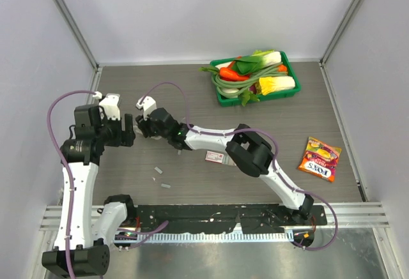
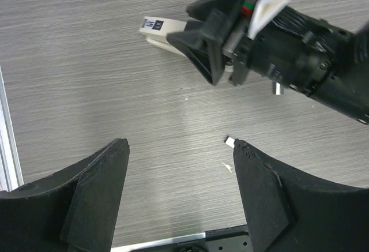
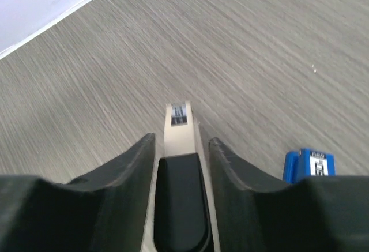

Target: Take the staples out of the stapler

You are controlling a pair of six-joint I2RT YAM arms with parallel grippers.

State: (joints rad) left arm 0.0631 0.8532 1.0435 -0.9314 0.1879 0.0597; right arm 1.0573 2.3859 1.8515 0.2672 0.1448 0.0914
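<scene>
My right gripper [image 3: 181,143] is opening around a beige stapler [image 3: 177,124] with a black top pad, its nose pointing away over the table. In the left wrist view the stapler [image 2: 163,33] sticks out of the right gripper [image 2: 204,47]. My left gripper [image 2: 180,147] is open and empty, well above the stapler's nose. A small silvery staples piece [image 2: 229,142] lies on the table below it. In the top view the two grippers face each other, left [image 1: 130,130] and right [image 1: 143,127], and two short staples strips [image 1: 158,170] [image 1: 165,185] lie on the table nearer the arm bases.
A small white-and-pink box [image 1: 216,157] lies under the right arm. A candy packet [image 1: 319,159] lies at the right. A green tray [image 1: 220,97] of toy vegetables stands at the back. A blue object [image 3: 308,165] sits beside the right gripper.
</scene>
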